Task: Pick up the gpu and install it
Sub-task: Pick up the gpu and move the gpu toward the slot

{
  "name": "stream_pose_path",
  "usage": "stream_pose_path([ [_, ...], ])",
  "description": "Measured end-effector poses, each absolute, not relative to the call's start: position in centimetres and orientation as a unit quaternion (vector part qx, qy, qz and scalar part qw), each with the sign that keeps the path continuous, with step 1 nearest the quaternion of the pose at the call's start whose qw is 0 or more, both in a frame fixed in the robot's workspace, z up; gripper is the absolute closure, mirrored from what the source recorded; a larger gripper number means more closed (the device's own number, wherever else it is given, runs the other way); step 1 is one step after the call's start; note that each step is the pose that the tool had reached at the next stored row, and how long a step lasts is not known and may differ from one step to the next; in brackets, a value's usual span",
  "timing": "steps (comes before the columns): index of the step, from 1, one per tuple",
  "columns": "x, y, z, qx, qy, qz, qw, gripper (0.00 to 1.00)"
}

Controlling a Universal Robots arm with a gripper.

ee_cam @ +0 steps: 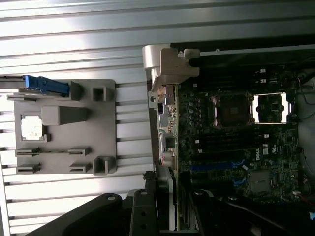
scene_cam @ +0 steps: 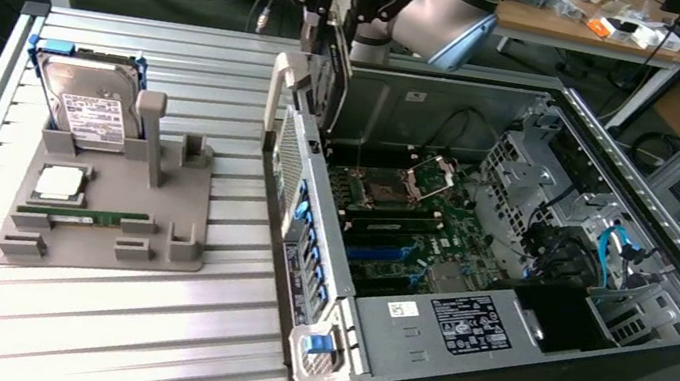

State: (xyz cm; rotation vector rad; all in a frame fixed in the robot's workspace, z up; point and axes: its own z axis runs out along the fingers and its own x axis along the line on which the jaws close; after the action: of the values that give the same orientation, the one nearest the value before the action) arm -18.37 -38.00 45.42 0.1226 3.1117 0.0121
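My gripper (scene_cam: 334,23) hangs over the rear wall of the open computer case (scene_cam: 655,248), shut on the gpu (scene_cam: 329,83). The gpu is a thin dark card that hangs on edge below the fingers, above the case's back edge and apart from the motherboard (scene_cam: 402,225). In the wrist view the gpu (ee_cam: 166,194) shows edge-on as a silvery metal strip between the black fingers (ee_cam: 142,211) of the gripper (ee_cam: 167,209). Beyond it lie the motherboard (ee_cam: 236,147) and its blue and black expansion slots (ee_cam: 211,167).
On the exterior view's left, a grey parts holder (scene_cam: 157,244) sits on the slatted metal table (scene_cam: 89,335). It carries a hard drive (scene_cam: 89,108), a processor chip (scene_cam: 58,184) and a green memory stick (scene_cam: 101,215). Drive cages and cables (scene_cam: 574,246) fill the case's right side.
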Motion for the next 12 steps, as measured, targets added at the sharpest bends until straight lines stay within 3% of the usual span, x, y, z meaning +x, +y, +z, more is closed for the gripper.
stream_pose_path([
  [12,-16.4,-38.0,45.4,0.039,0.999,0.001,0.014,0.70],
])
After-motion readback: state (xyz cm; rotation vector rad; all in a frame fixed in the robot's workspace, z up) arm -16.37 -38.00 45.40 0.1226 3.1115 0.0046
